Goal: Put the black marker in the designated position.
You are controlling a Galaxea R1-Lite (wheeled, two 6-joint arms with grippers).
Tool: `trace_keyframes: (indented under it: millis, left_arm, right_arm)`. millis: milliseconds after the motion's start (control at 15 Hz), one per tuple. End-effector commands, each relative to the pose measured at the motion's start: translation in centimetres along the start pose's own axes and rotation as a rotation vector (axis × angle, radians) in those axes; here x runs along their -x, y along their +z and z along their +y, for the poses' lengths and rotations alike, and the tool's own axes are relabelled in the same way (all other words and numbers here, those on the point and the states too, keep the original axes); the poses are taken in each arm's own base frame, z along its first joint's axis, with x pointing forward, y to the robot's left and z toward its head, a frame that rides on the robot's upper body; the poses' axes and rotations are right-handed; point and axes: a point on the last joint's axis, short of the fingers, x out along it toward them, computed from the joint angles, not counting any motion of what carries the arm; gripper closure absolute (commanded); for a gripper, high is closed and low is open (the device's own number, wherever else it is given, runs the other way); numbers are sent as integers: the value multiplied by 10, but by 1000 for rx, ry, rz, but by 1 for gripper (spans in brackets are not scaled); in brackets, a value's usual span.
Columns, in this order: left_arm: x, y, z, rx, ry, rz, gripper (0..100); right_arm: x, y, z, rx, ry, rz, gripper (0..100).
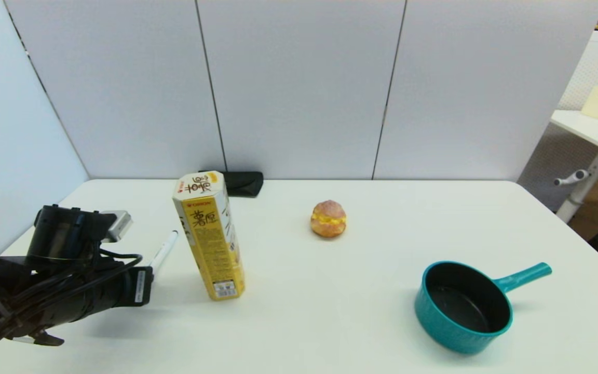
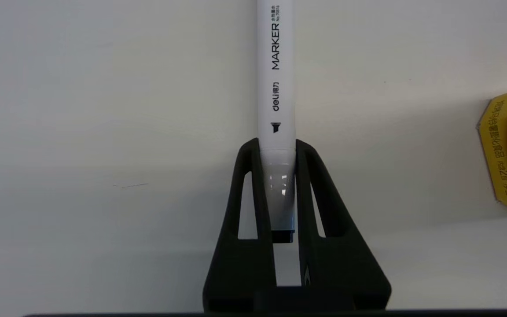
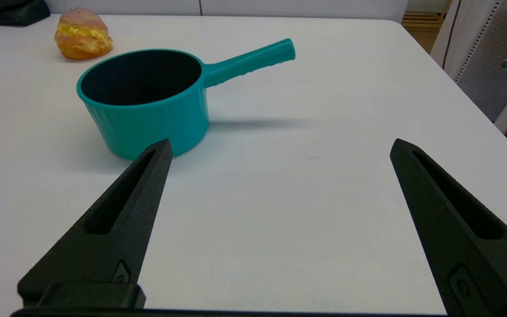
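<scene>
Reaching low over table (image 1: 330, 291), left gripper (image 2: 277, 147) clamps black marker (image 2: 275, 79).

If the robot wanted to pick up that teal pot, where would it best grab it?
Probably by the long straight handle. It sticks out sideways from the teal pot, toward the table's right edge, slim enough for the open right gripper to close across, coming from above. The round body looks too wide.
</scene>
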Motion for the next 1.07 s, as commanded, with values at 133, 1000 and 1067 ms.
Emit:
trace_keyframes:
  millis: [133, 1000, 1067]
  left_arm:
    - [1, 2, -1, -2, -4, -11, 0]
    - [144, 34, 30, 111, 53, -609, 0]
    - [160, 30, 32, 96, 64, -665, 0]
  right_arm:
    - [0, 0, 0, 0, 0, 1, 0]
    - [0, 0, 0, 0, 0, 1, 0]
    - [0, 0, 0, 0, 0, 1, 0]
